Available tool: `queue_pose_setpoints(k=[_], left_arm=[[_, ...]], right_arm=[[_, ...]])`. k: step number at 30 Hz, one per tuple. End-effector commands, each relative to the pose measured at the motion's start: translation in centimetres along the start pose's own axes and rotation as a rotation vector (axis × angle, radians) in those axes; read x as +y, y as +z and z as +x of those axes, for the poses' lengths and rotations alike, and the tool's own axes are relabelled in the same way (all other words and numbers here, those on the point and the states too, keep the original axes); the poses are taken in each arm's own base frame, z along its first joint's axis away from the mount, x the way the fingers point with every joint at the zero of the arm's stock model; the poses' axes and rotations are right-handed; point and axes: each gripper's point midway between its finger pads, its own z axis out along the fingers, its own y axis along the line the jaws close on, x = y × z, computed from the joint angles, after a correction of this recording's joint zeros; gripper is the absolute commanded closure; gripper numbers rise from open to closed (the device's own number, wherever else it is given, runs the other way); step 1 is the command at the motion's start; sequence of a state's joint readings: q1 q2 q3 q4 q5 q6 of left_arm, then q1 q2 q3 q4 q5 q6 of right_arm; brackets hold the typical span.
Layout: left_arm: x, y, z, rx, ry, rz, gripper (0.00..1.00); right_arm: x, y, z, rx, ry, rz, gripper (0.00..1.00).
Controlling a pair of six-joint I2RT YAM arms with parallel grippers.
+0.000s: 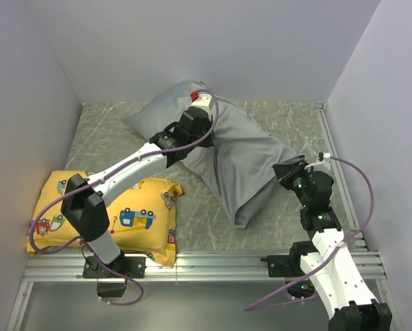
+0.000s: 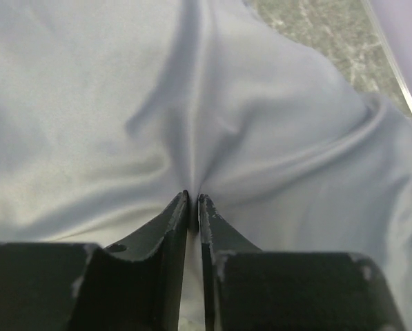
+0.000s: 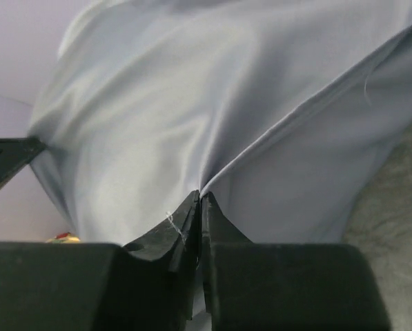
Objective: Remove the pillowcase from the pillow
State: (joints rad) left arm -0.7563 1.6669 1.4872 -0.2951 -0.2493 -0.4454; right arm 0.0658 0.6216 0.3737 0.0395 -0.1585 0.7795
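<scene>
The grey pillowcase lies diagonally across the middle of the table and covers the pillow, which is hidden inside it. My left gripper is shut on a pinch of the pillowcase near its far upper part; the fabric puckers into the fingertips. My right gripper is shut on the pillowcase at its right side, near the hem, with a fold running up from the fingertips. No white pillow shows in any view.
A yellow cushion printed with cartoon vehicles lies at the near left, under the left arm. A metal rail runs along the near edge. Grey walls close the left, back and right sides. Marbled tabletop shows around the pillowcase.
</scene>
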Motion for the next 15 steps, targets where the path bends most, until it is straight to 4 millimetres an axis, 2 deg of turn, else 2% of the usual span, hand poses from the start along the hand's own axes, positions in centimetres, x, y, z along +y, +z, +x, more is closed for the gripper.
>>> queue_pose_setpoints(k=[1, 2, 4, 5, 7, 9, 11, 12, 15], left_arm=[[-2.4, -2.6, -3.1, -0.090, 0.004, 0.107, 0.81], [-3.3, -3.2, -3.2, -0.094, 0.015, 0.135, 0.79], [-4.2, -3.9, -3.3, -0.102, 0.028, 0.166, 0.69], [-5.3, -4.7, -3.4, -0.111, 0.048, 0.199, 0.65], [-6.3, -5.4, -3.4, -0.119, 0.062, 0.226, 0.50], [-7.6, -6.3, -3.4, -0.122, 0.070, 0.270, 0.40], [-8.9, -7.1, -3.0, -0.116, 0.071, 0.320, 0.34], [-9.5, -7.5, -3.1, -0.121, 0.073, 0.347, 0.27], [-12.2, -8.4, -1.4, -0.096, 0.101, 0.416, 0.21]], right_arm=[[3.5, -0.2, -3.1, -0.067, -0.029, -0.078, 0.96], [3.7, -0.2, -3.2, -0.067, -0.025, -0.083, 0.99], [4.6, -0.1, -3.6, -0.063, -0.020, -0.109, 1.00], [4.8, 0.0, -3.7, -0.060, -0.019, -0.110, 1.00], [5.8, -0.1, -4.3, -0.061, -0.022, -0.131, 0.96], [6.4, -0.3, -4.7, -0.059, -0.031, -0.135, 0.91], [6.7, -0.4, -5.0, -0.064, -0.038, -0.140, 0.90], [7.0, -0.5, -5.2, -0.069, -0.038, -0.147, 0.91], [7.2, -0.4, -4.9, -0.040, -0.043, -0.150, 0.86]])
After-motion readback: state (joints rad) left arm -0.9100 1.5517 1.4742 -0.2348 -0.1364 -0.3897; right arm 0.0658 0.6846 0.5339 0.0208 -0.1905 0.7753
